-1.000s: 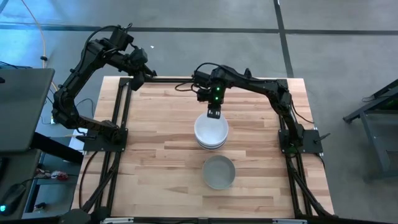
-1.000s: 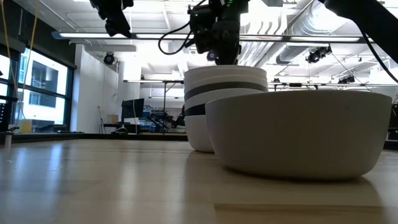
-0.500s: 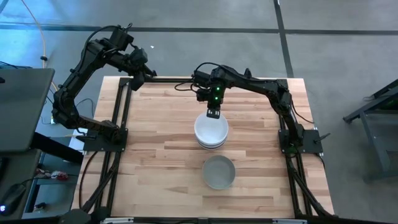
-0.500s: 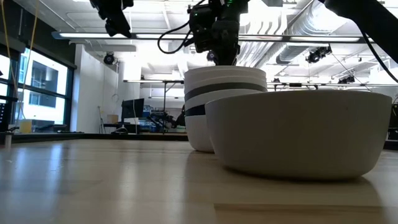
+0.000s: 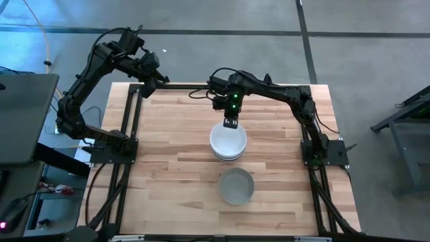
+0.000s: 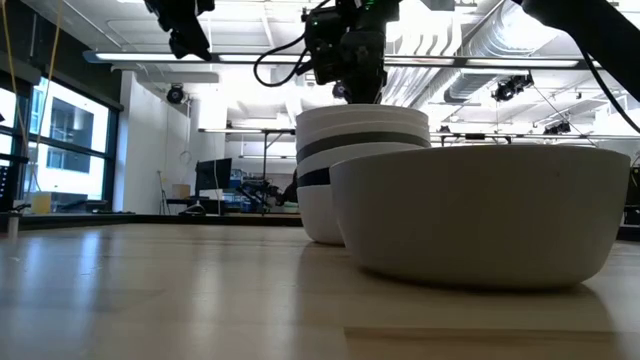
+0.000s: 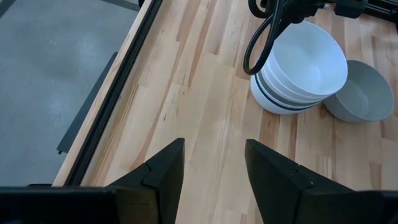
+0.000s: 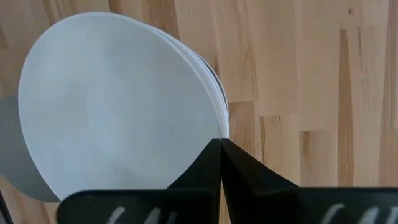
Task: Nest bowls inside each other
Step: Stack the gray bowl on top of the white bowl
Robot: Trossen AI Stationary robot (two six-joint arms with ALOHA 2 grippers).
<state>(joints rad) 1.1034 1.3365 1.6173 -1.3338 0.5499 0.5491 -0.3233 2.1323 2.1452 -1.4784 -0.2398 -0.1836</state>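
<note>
Nothing is shifting since a moment ago: my right gripper [image 5: 230,124] is staying pinched together on the far rim of the stacked bowls [image 5: 228,142], mid-table, mouths upward. Just beside them the grey bowl [image 5: 236,186] is sitting upright (my left gripper [image 7: 211,167] is waiting spread apart at the table's far-left corner).

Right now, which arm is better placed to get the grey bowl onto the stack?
Right, probably. The right gripper is shut on the stack's far rim, beside the grey bowl. The left gripper waits open at the table's far-left corner.

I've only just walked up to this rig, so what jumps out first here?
A stack of nested glossy white bowls, a dark band showing in it from the side, sits mid-table. The right gripper pinches the rim of the stack's top bowl at its far edge. A lone grey bowl sits right beside it, nearer the front edge; the left gripper waits open over the far-left corner.
</note>
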